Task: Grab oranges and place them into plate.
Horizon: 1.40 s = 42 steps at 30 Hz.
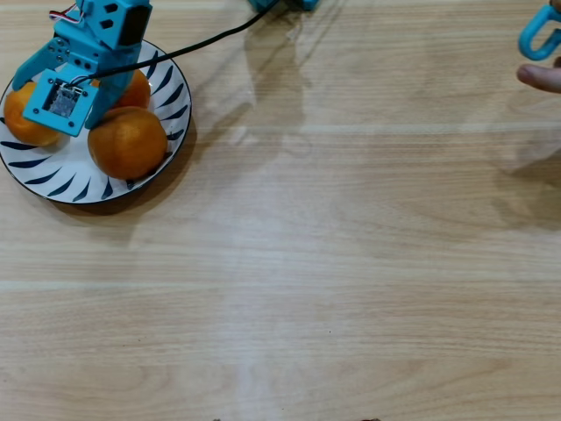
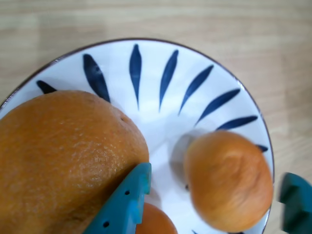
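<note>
- Wood-grain table (image 1: 351, 263), light tone, fills most of overhead view; long bare stretch to the right of the dish.
- Plate (image 1: 53, 186): round, white w/ dark blue petal strokes and dark edge; sits at far-left corner of overhead view. In wrist view its rim (image 2: 161, 53) curves across the top, strokes fanning inward.
- Oranges, 3 pcs, all on the plate:
  - large orange (image 1: 128, 142), near-right part of plate in overhead view; in wrist view it fills the left side (image 2: 63, 156), dimpled skin clear.
  - small orange (image 1: 26, 118) at plate's left edge in overhead view, partly under the arm; in wrist view this one (image 2: 228, 180) lies between the two fingers, slightly blurred.
  - third orange (image 1: 136, 88), far-right side of plate, mostly hidden by arm in overhead view; only a sliver shows at bottom of wrist view (image 2: 156, 222).
- Gripper (image 2: 219, 200): teal, over the plate; fingers spread apart, one finger (image 2: 124, 204) just beside the large orange, other at right edge of frame. Contact w/ the small orange: cannot tell.
- Arm body (image 1: 88, 53), blue, covers far-left part of plate in overhead view; black cable (image 1: 210, 37) runs off to the far edge.
- Blue object (image 1: 539, 35) and a fingertip (image 1: 542, 77) at far-right edge, overhead view, well apart from plate.
</note>
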{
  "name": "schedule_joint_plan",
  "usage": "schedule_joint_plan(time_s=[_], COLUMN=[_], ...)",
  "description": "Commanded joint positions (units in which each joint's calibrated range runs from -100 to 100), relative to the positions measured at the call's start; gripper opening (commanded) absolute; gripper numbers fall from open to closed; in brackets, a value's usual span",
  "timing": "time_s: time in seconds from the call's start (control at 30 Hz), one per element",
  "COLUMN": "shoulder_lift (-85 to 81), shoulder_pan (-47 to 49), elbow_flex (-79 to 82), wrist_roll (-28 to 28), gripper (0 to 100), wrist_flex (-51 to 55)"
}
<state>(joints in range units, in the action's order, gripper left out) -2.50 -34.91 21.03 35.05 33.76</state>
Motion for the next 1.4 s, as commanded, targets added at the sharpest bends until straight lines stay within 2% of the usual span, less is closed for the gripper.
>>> schedule_joint_plan(time_s=[0.0, 0.03, 0.13, 0.23, 0.43, 0.53, 0.8, 0.97, 1.13, 1.37], shoulder_lift=[-6.5, -8.4, -16.6, -22.8, -38.8, -49.5, -79.6, -95.8, -96.7, -97.2], shoulder_pan=[6.0, 7.7, 15.5, 21.9, 33.1, 36.8, 44.5, 44.3, 43.8, 44.2], elbow_flex=[-0.8, 0.3, 7.4, 14.5, 29.2, 39.0, 65.4, 76.9, 78.7, 78.4], wrist_roll=[-3.5, -4.1, -6.3, -9.9, -24.4, -29.6, -30.5, -30.5, -34.4, -34.9], gripper=[3, 1, 6, 2, 2, 2, 2, 2, 2, 2], wrist_flex=[-1.0, -1.0, -1.1, -1.1, -1.1, -1.1, -0.4, 9.6, 16.1, 16.6])
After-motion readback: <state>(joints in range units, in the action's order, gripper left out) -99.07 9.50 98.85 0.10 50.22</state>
